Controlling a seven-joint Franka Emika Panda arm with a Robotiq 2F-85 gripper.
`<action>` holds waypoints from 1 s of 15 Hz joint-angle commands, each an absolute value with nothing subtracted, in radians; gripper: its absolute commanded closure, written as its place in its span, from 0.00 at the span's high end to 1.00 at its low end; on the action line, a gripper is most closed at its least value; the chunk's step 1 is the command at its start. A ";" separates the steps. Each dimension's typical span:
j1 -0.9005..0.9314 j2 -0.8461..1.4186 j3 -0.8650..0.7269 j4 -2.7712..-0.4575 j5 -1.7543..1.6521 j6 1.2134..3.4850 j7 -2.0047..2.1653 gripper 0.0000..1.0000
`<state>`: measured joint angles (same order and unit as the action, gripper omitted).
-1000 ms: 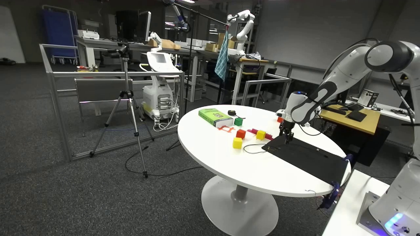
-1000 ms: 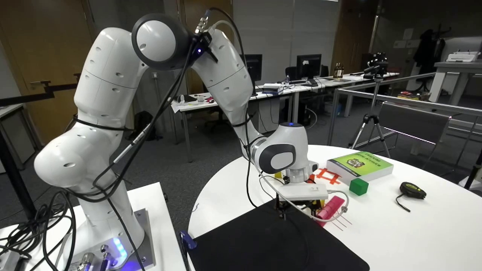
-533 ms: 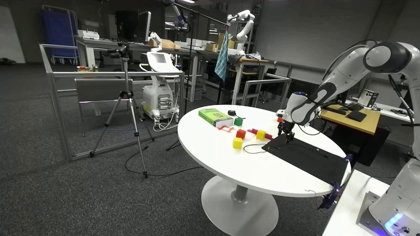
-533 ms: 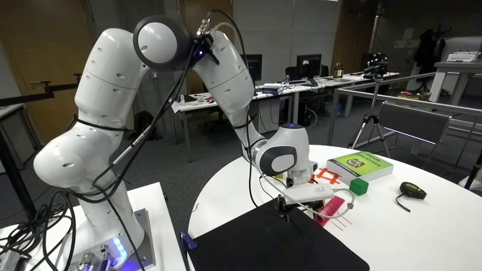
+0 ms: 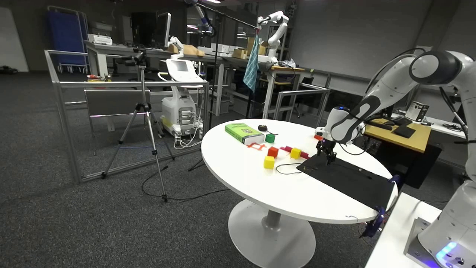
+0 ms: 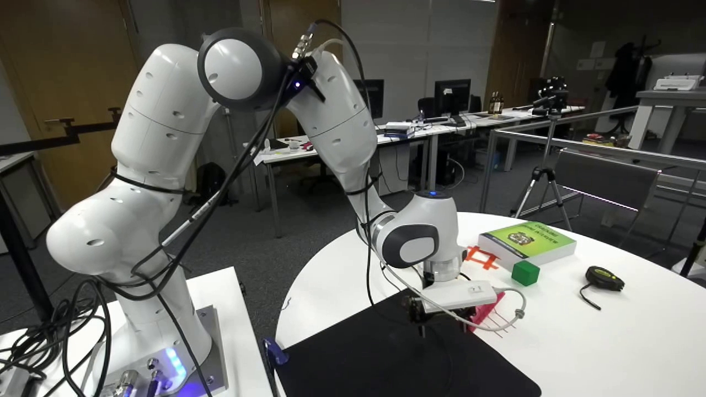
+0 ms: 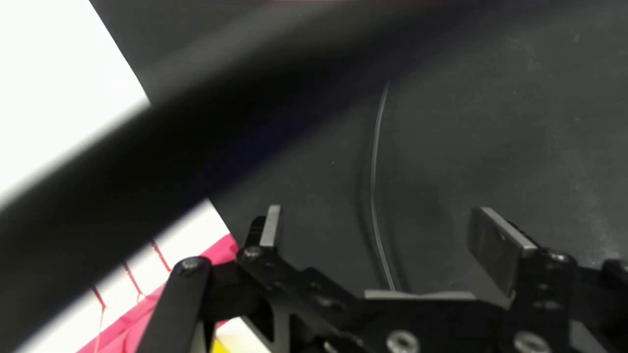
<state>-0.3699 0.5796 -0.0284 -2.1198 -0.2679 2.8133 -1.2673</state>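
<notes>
Your tool (image 7: 385, 228) hangs spread wide above a cable (image 7: 373, 191) and black mat (image 6: 380, 353) on the round white desk (image 5: 238, 167), carpet (image 5: 111, 230) below.

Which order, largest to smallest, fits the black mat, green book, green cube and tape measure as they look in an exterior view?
In an exterior view:
1. Black mat
2. Green book
3. Green cube and tape measure: too alike to rank.
</notes>
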 commanded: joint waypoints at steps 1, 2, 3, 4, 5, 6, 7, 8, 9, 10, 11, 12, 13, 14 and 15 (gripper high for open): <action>-0.367 0.606 -0.028 -2.091 -0.262 2.799 -1.298 1.00; -0.359 0.614 -0.032 -2.085 -0.265 2.798 -1.292 0.95; -0.355 0.622 -0.034 -2.081 -0.267 2.800 -1.287 0.72; -0.355 0.628 -0.033 -2.077 -0.268 2.805 -1.290 0.71; -0.354 0.633 -0.033 -2.072 -0.269 2.805 -1.289 0.67; -0.353 0.635 -0.032 -2.067 -0.268 2.803 -1.289 0.59; -0.351 0.637 -0.034 -2.063 -0.268 2.803 -1.287 0.52; -0.348 0.638 -0.036 -2.058 -0.269 2.802 -1.284 0.42; -0.348 0.638 -0.036 -2.055 -0.269 2.803 -1.283 0.36; -0.347 0.638 -0.037 -2.052 -0.269 2.802 -1.282 0.27; -0.347 0.635 -0.037 -2.051 -0.269 2.801 -1.282 0.20; -0.350 0.633 -0.034 -2.050 -0.267 2.801 -1.284 0.13; -0.354 0.630 -0.031 -2.048 -0.264 2.799 -1.287 0.05; -0.355 0.629 -0.030 -2.046 -0.262 2.796 -1.286 0.01; -0.354 0.625 -0.032 -2.043 -0.260 2.787 -1.283 0.00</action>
